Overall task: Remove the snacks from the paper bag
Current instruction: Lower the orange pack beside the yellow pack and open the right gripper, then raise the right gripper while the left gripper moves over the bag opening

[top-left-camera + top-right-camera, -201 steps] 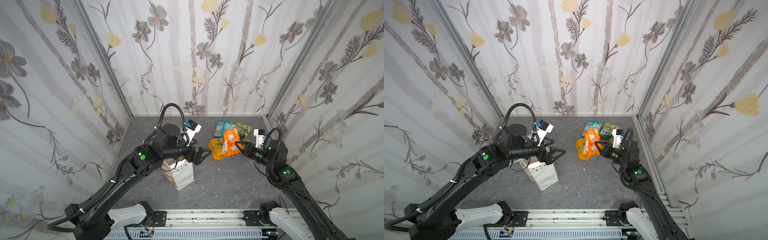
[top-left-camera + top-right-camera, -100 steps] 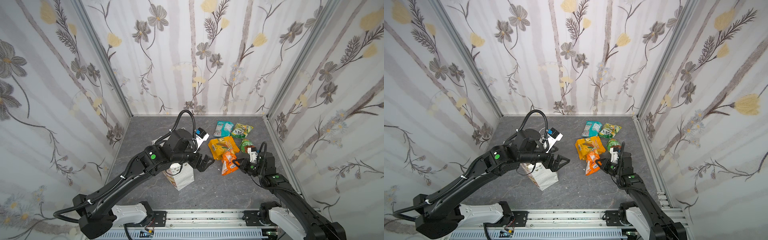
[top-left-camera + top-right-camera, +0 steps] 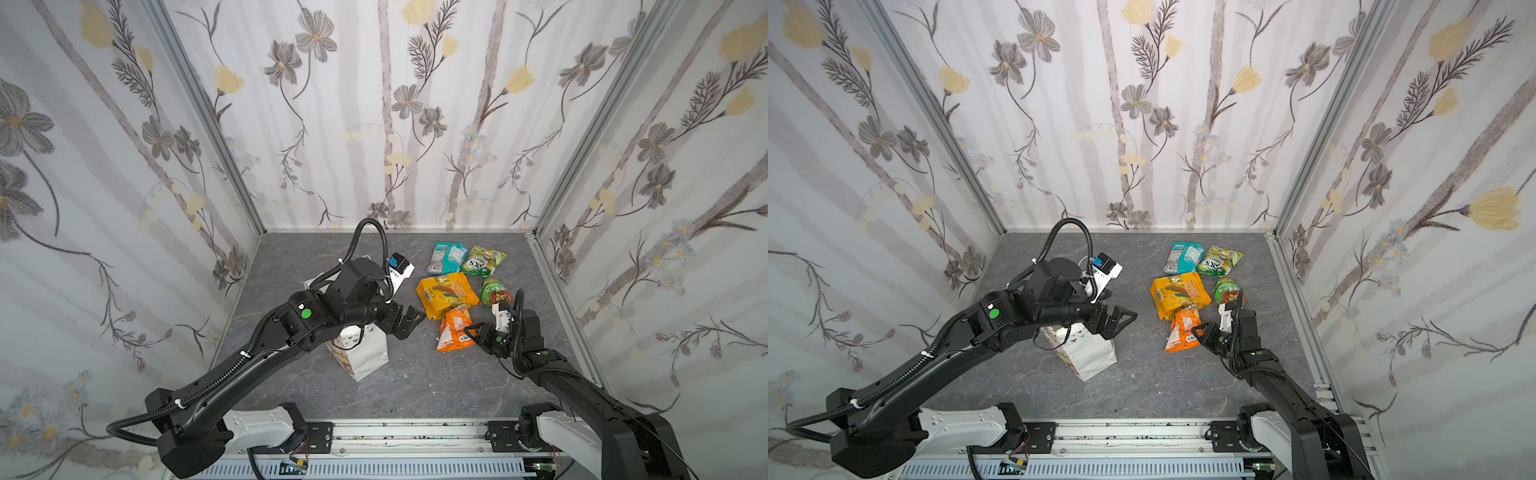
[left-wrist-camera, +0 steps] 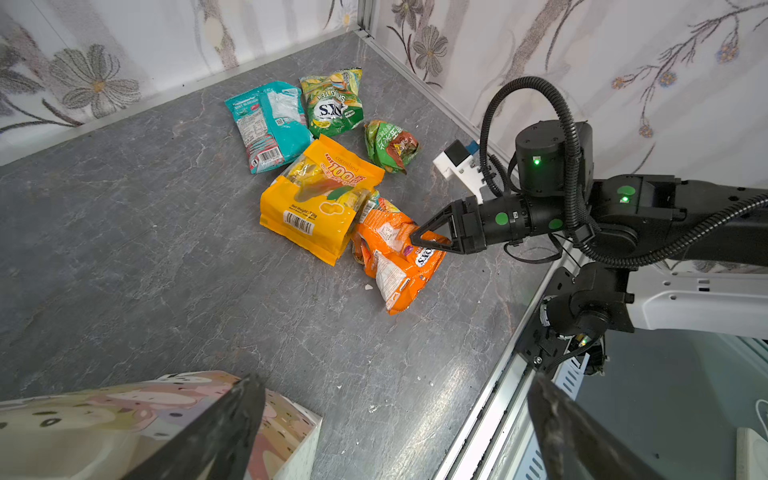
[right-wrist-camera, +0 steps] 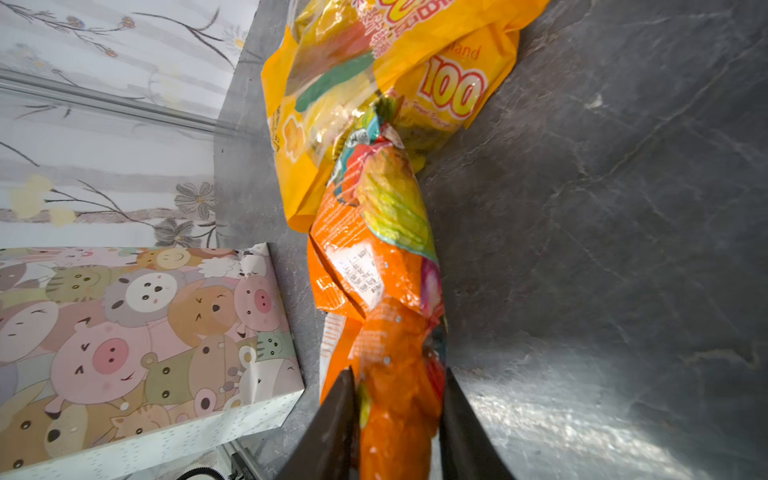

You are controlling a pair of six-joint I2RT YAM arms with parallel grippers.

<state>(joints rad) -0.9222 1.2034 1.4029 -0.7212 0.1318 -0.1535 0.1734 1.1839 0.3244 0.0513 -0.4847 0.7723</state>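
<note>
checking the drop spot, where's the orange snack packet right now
In both top views the orange packet lies on the table right of centre, its far end against the large orange-yellow packet, its near end between the jaws of the right gripper.

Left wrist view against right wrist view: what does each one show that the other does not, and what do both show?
Only the left wrist view shows the teal packet, the green S.X.S packet, the crumpled green packet, the right arm and the open left gripper. Only the right wrist view shows the gap between the fingers of the right gripper, filled by the end of the orange packet; whether they grip it is unclear. Both show that gripper, the orange packet, the large orange-yellow packet, the paper bag and the grey tabletop.
</note>
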